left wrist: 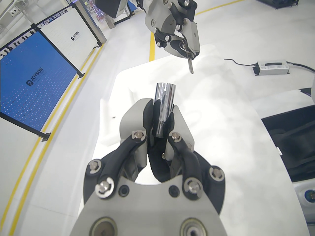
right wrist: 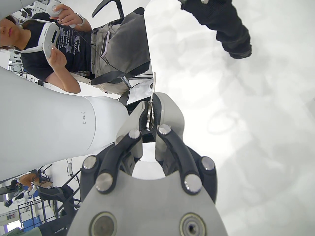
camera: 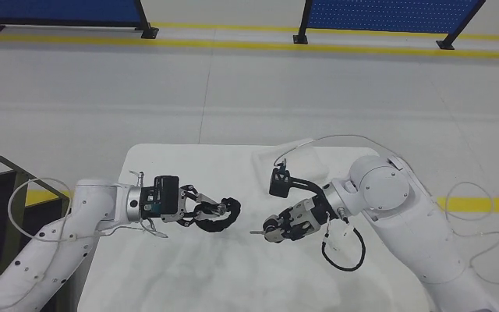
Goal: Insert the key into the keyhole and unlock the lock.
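My left gripper is shut on the lock, a black fabric-covered cable loop with a chrome cylinder that sticks out past its fingertips, held above the white table. In its own view the left gripper clamps the cylinder low on its length. My right gripper is shut on the head of a small silver key, whose blade points toward the lock. The key hangs a short gap away from the cylinder's open end, not touching. The right wrist view has the key and the lock's black sleeve.
A black case lies beside the table on the right arm's side. A grey power adapter with its cable rests on the floor beyond. Blue panels and yellow floor lines stand far behind the table.
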